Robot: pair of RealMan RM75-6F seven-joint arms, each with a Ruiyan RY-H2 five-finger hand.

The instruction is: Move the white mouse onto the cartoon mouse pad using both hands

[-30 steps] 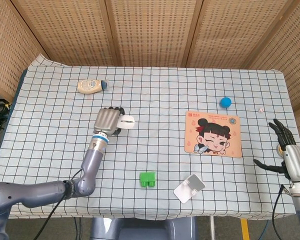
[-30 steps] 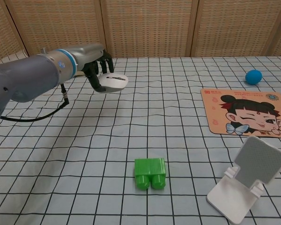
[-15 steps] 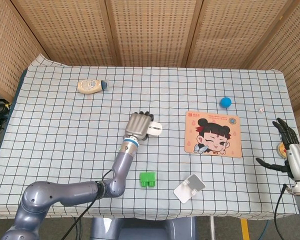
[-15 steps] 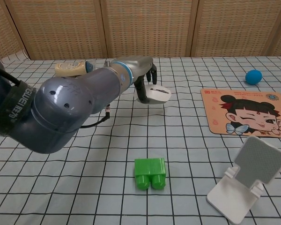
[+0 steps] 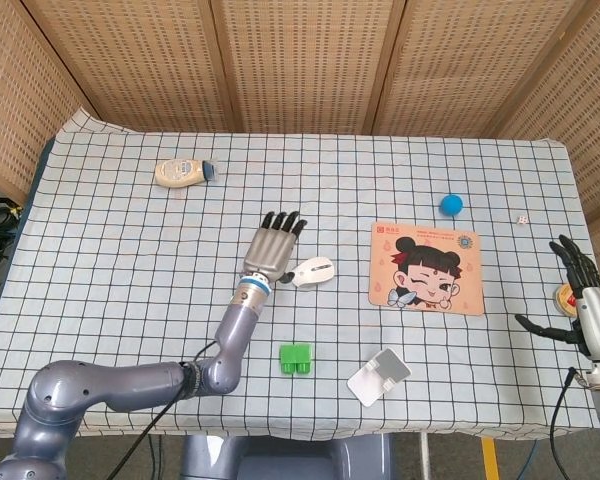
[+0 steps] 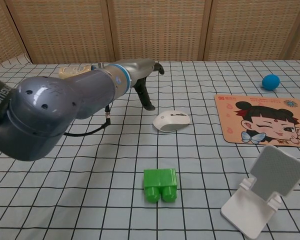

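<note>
White mouse (image 5: 313, 271) sits free beside my released left hand (image 5: 273, 244); right hand (image 5: 580, 300) empty, spread. Light, slick shell, prob. best gripped at its sides.

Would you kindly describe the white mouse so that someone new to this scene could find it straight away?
Start at the cartoon mouse pad on the checked tablecloth. Just off its left edge lies the mouse, flat on the cloth beside the open left robot hand. It is the only smooth, rounded white thing there; the other white thing, the phone stand, is angular and sits at the front edge.
</note>
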